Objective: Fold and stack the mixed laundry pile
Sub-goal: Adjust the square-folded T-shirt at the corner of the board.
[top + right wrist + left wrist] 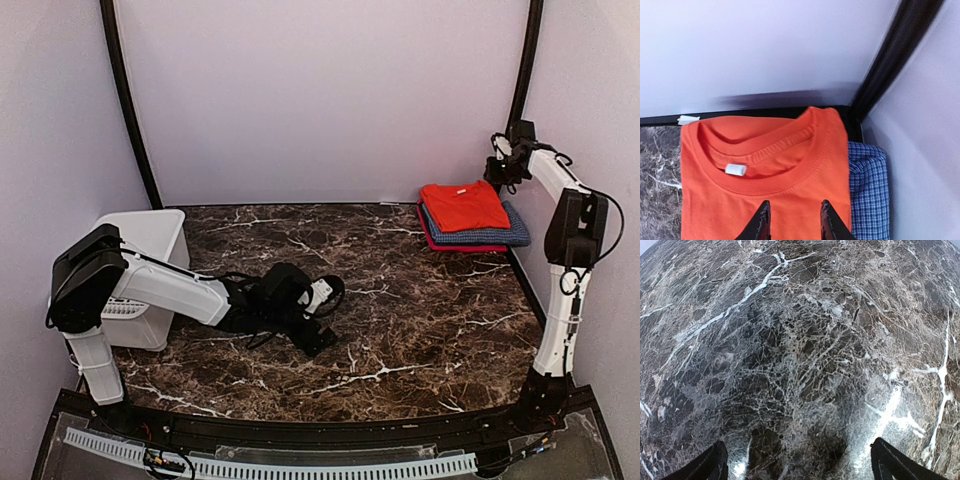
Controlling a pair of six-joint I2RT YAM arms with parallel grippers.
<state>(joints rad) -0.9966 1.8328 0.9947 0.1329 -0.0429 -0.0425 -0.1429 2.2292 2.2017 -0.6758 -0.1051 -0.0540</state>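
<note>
The laundry lies as a folded stack in the back right corner. A bright orange-red shirt [462, 205] [765, 170] is on top, collar toward the back wall. Under it is the blue-and-white checked shirt [510, 232] [867, 190], its edge sticking out on the right. A red garment [440, 243] peeks out at the bottom. My right gripper [502, 172] [792, 205] hangs over the orange shirt on the near side of its collar, jaws a little apart with nothing between them. My left gripper [328, 315] [799, 442] is wide open low over bare marble at mid table.
A white slotted basket [150, 235] stands at the left edge beside the left arm. The dark marble table [400, 330] is walled at the back and on both sides. A black corner post [890, 60] rises right behind the stack.
</note>
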